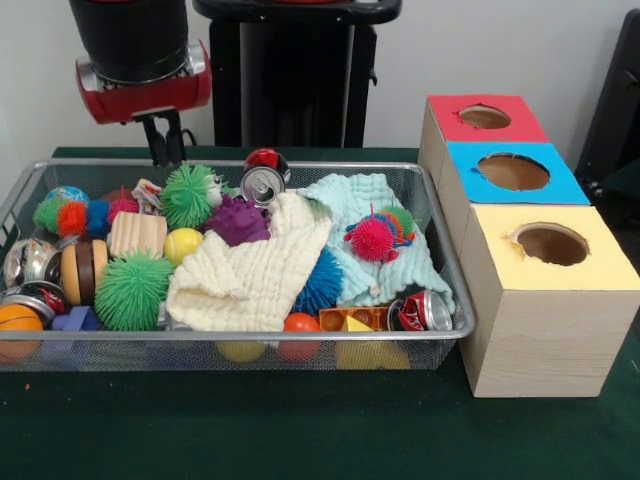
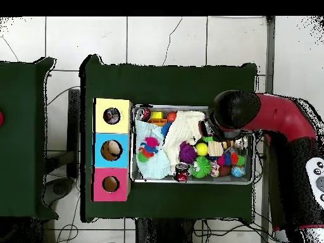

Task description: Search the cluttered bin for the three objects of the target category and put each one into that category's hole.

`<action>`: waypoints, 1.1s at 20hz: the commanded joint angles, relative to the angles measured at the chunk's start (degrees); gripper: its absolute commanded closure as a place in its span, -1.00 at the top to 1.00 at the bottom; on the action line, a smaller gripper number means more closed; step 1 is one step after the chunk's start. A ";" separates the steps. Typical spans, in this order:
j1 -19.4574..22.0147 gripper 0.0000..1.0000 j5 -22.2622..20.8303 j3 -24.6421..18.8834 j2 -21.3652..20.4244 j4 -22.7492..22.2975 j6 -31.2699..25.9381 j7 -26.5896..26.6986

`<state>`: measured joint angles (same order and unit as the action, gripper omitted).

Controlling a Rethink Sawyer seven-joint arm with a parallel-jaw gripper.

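A wire mesh bin (image 1: 443,245) holds mixed clutter. A silver can (image 1: 262,184) lies at the back, a red can (image 1: 425,312) at the front right corner, and more cans (image 1: 30,265) at the left end. Spiky balls are scattered about: green (image 1: 188,195), green (image 1: 132,290), purple (image 1: 238,220), pink (image 1: 372,238). A yellow ball (image 1: 183,244) and a ridged wooden block (image 1: 138,234) sit between them. My gripper (image 1: 167,148) hangs closed and empty high over the bin's front left part. In the overhead view the arm (image 2: 231,114) hides it.
Beside the bin stand three wooden boxes with round holes: red top (image 1: 485,117), blue top (image 1: 513,171), yellow top (image 1: 551,244). A cream cloth (image 1: 250,275) and a light blue cloth (image 1: 370,200) cover part of the clutter. Orange balls (image 1: 18,325) and plastic bricks lie along the front.
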<state>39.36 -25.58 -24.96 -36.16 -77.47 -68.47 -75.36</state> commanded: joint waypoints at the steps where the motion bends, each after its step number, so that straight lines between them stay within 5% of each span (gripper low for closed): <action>1: -1.81 -1.00 -3.96 2.67 4.56 -5.37 3.61 -1.47; 9: -2.58 -1.00 -5.71 3.51 5.71 -3.14 5.39 0.18; 22: -5.25 -1.00 -11.86 6.16 6.05 2.52 -1.29 3.41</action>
<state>35.22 -33.15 -21.26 -32.72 -76.01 -66.23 -75.36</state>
